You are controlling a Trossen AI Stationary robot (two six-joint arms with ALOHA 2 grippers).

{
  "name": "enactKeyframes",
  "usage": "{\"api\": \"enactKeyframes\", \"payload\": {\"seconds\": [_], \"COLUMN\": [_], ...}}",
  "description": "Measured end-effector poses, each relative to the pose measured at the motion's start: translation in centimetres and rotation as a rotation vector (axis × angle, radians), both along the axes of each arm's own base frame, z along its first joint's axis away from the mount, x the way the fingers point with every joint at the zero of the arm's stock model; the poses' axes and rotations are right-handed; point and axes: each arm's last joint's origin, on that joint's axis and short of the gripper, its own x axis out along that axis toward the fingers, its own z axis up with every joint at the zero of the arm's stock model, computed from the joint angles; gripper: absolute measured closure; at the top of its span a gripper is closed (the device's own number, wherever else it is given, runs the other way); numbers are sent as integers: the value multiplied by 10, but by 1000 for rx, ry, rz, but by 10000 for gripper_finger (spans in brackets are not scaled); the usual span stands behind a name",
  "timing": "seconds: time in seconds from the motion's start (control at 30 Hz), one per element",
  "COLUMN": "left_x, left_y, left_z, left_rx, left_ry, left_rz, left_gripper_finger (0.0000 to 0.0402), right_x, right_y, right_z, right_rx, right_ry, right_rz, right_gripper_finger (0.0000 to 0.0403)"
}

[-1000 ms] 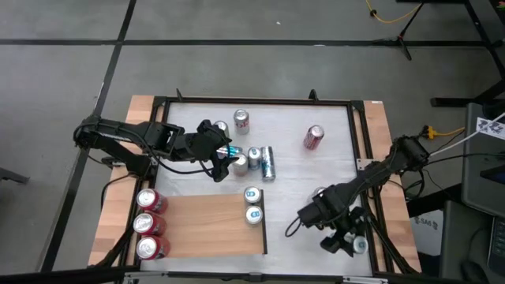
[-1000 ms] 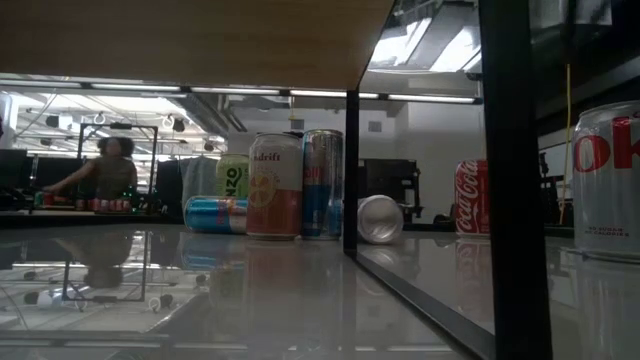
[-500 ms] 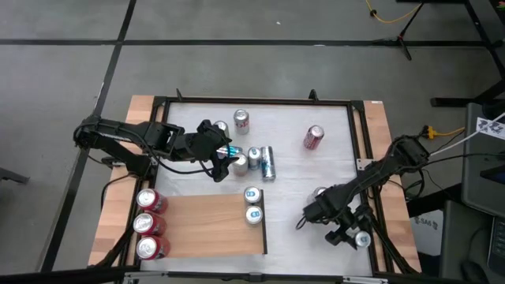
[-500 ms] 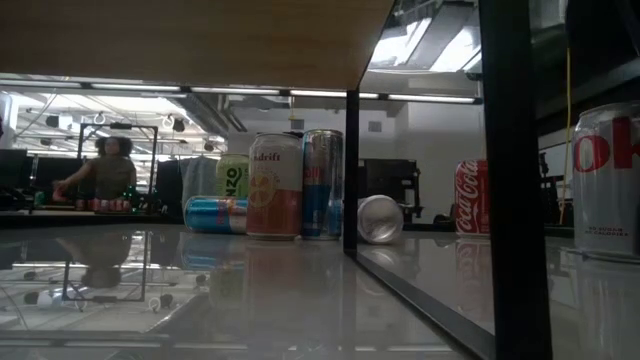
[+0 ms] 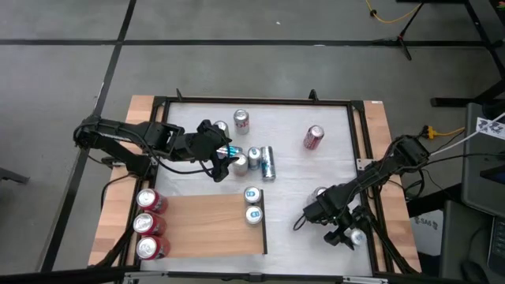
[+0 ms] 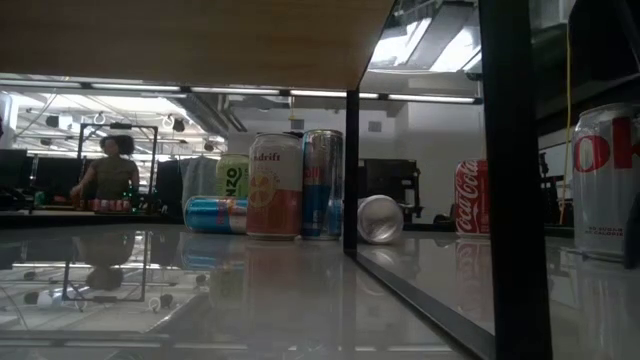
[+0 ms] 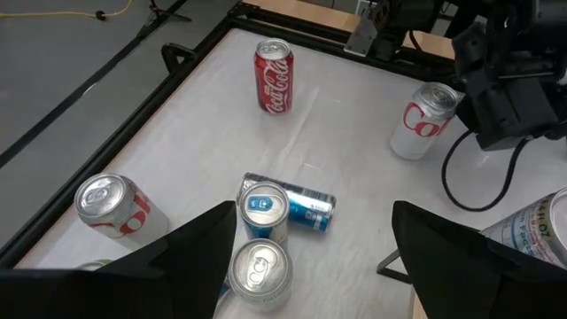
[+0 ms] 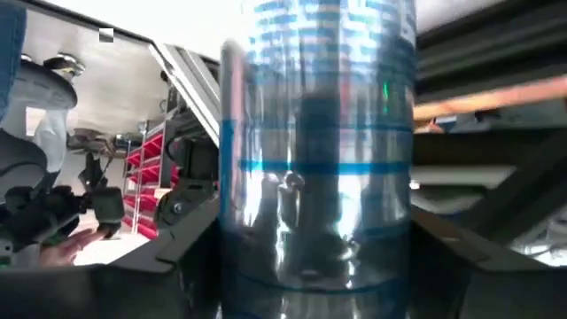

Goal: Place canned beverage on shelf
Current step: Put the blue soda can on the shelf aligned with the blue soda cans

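High view: silver can (image 5: 359, 239) is flanked by right gripper (image 5: 349, 235) fingers (grip cannot be told). Left gripper (image 5: 226, 158) is spread over table-centre cans.

Shelf (image 5: 205, 225): a flat, light-brown wood-grain panel with a thin dark strip along its right edge, lying at the table's near-left corner. Three red cans (image 5: 147, 225) stood along its left edge and two blue-topped cans (image 5: 252, 205) at its far-right corner.
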Motion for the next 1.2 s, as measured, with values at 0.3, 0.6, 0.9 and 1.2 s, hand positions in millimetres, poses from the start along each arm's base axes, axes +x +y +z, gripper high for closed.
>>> {"api": "enactKeyframes", "payload": {"seconds": [0.3,0.6,0.9,1.2], "left_x": [0,0,0,0], "left_y": [0,0,0,0], "left_z": [0,0,0,0], "left_rx": [0,0,0,0], "left_ry": [0,0,0,-1], "left_rz": [0,0,0,0], "left_gripper_finger": [107,107,107,107], "right_x": [0,9,16,21], "right_y": [0,4,7,9], "right_z": [0,10,25,39], "right_rx": [-8,-45,-116,-163], "right_ry": [2,-66,-105,-160], "right_rz": [1,11,22,63], "right_gripper_finger": [135,135,134,134]}}
